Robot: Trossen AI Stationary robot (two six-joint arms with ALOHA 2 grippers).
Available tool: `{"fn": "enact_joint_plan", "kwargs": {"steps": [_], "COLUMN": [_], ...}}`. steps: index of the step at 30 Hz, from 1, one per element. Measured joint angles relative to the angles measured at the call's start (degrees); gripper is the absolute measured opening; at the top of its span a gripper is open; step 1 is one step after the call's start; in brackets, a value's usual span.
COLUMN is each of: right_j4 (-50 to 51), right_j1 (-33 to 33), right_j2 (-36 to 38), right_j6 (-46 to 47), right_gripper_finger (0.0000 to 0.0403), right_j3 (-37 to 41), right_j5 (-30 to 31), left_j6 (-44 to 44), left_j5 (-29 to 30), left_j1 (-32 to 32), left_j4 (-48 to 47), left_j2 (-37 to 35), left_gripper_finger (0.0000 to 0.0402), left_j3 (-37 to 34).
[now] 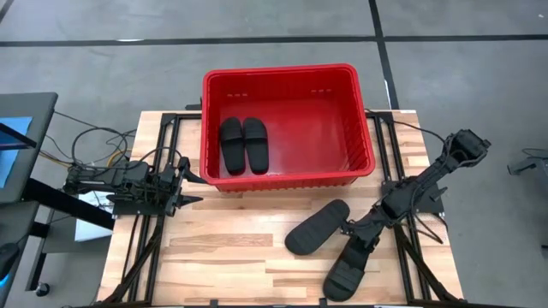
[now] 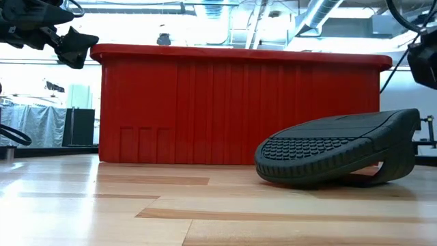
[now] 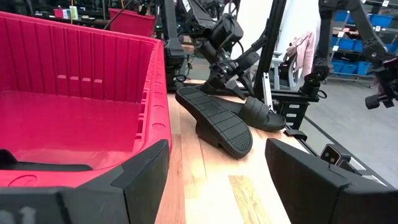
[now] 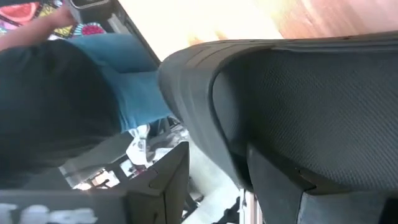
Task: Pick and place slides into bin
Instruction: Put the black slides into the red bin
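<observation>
high: I'm looking straight down on the table point(image 1: 257, 248).
low: I'm looking level across it; both are sharing the bin point(image 2: 239, 102).

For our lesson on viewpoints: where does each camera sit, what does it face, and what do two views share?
High: overhead, facing down on bin, both arms.
Low: table level, facing bin wall, tilted slide; arm parts at top corners.
Left wrist: past its open claw toward bin, slides, right arm.
Right wrist: pressed against slide.
Shared: high and low show the bin.
</observation>
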State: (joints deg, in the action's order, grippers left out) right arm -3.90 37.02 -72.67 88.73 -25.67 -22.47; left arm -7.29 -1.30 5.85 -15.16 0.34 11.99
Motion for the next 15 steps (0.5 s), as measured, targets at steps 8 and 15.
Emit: {"fn": "enact_joint_plan", "kwargs": {"steps": [8,15], "right_j4": [-8.2,-14.5], "right_j1": [0.9,0.8], "right_j2": [-8.0,-13.4], "right_j6": [-0.1,-0.1], "right_gripper_finger": [0.0154,0.0072], "right_j3": [-0.1,-0.2], "right_j5": [0.0,-0.7], "left_j6": [0.0,0.0], "left_j5": [0.0,0.0], "left_j1": [0.0,0.0], "left_j4": [0.0,0.0], "left_j2": [0.0,0.0], "left_gripper_finger": [0.0262,0.0262], "left_j3": [0.0,0.0]}}
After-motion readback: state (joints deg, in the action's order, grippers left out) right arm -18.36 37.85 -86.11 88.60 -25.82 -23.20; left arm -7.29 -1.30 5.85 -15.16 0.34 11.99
